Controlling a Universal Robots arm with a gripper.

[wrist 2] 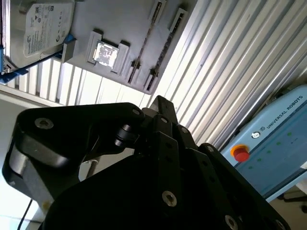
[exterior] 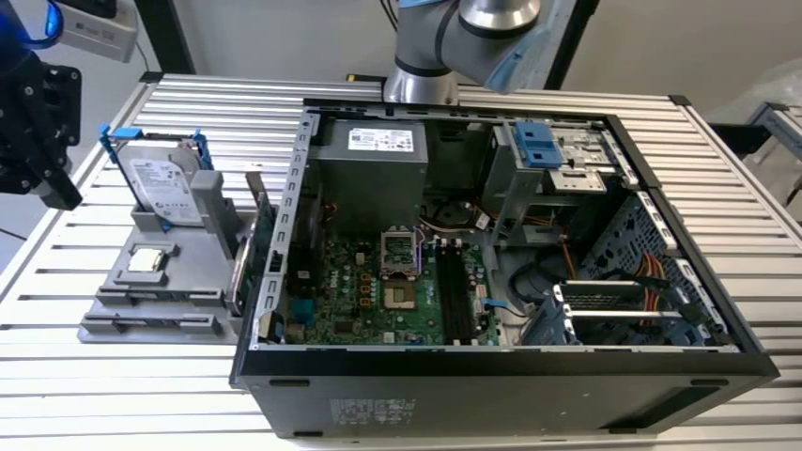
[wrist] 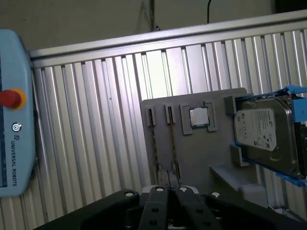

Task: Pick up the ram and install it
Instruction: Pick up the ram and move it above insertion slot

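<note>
The ram (wrist: 155,143) stands on its edge in a narrow slot of the grey holder (wrist: 192,153), so I see it as a thin dark line; a second such slot runs right beside it. The second wrist view has the ram (wrist 2: 144,44) near the holder's corner. In the exterior view those slots (exterior: 157,324) lie at the holder's near end. My black gripper (exterior: 56,193) hangs above the table at the exterior view's left, off the holder. Its fingers (wrist: 163,178) meet with nothing between them. Inside the open computer case (exterior: 269,362), the dark memory sockets (exterior: 454,296) run along the green board.
A silver hard drive with blue rails (exterior: 163,183) stands upright at the holder's far end, and a small square processor chip (exterior: 150,258) lies in the middle. A light blue control pendant with a red button (wrist: 12,143) rests on the ribbed metal table (exterior: 113,395). The arm's base (exterior: 420,80) rises behind the case.
</note>
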